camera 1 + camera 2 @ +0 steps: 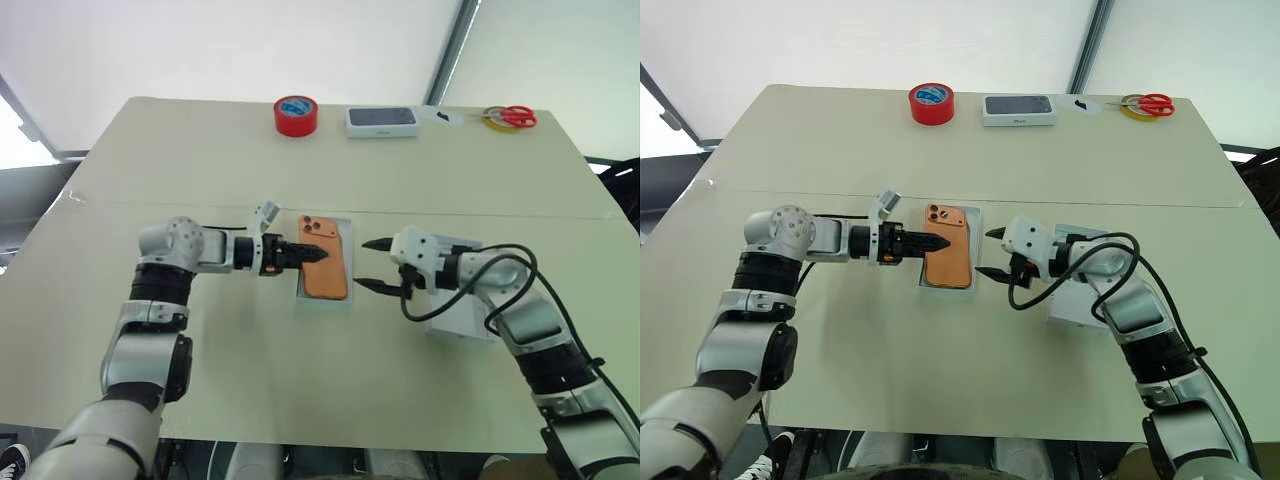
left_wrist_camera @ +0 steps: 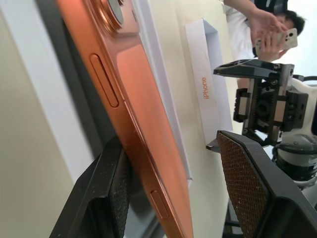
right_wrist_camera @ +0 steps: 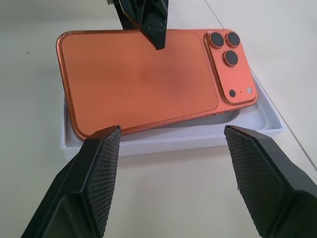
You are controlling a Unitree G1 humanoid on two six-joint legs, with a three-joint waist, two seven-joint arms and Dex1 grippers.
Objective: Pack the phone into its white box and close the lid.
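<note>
Our left gripper (image 1: 318, 252) reaches level from the left, jaws parted over the phone (image 1: 325, 258), not clamping it. Our right gripper (image 1: 371, 265) faces it from the right, jaws wide and empty. The phone lies tilted in the white box (image 3: 168, 144). The lid (image 2: 205, 94) beside reads "iPhone".

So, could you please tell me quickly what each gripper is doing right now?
Left gripper: open, over the phone, holding nothing.
Right gripper: open, empty.
</note>
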